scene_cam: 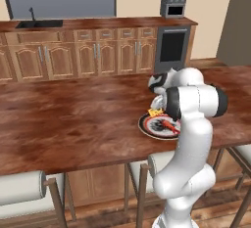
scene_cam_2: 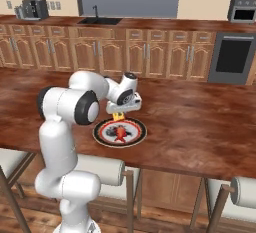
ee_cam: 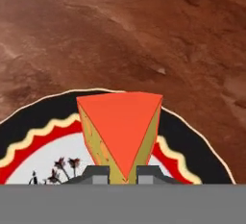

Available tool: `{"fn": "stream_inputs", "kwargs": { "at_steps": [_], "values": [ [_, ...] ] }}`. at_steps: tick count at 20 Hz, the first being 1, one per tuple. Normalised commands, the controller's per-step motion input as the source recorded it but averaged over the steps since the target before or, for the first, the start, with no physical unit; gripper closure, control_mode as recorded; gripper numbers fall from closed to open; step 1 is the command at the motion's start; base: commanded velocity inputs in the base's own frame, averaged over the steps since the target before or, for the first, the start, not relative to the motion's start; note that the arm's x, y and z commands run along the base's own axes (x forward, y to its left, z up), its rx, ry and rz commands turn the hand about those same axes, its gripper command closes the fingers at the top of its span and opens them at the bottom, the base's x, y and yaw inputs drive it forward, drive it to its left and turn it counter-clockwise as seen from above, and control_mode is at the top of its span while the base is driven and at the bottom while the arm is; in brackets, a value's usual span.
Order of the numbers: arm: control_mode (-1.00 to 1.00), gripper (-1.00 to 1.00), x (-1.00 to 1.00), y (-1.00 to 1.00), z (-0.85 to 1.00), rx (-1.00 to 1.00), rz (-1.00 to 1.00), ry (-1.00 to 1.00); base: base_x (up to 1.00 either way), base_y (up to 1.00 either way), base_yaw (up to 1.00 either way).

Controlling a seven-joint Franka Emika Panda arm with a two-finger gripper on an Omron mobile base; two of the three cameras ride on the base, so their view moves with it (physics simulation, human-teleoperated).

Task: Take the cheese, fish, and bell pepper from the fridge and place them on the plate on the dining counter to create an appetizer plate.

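Jaws gripping cheese, above plate

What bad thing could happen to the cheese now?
The gripper holds the cheese above the plate's dark rim, not its middle, so if dropped it might tip off onto the dining counter. A red-orange food already lies on the plate; the cheese could land on it or bump it.

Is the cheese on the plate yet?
Not yet: the cheese sits pinched in the shut gripper, over the plate's rim.
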Motion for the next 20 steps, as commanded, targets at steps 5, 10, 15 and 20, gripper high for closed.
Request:
{"fn": "stream_inputs", "kwargs": {
  "at_steps": [5,10,15,20],
  "values": [
    [-1.0,1.0,0.39,0.01,-0.83,0.0,0.05,0.08,0.0,0.0,0.0],
    [-1.0,-1.0,0.02,0.0,-0.43,0.0,0.02,0.07,0.0,0.0,0.0],
    [-1.0,-1.0,-0.74,0.0,-0.02,0.0,0.0,-0.03,0.0,0.0,0.0],
    [-1.0,-1.0,-1.0,-0.01,0.0,-0.01,0.01,-0.21,0.0,0.0,0.0]
  ]
}}
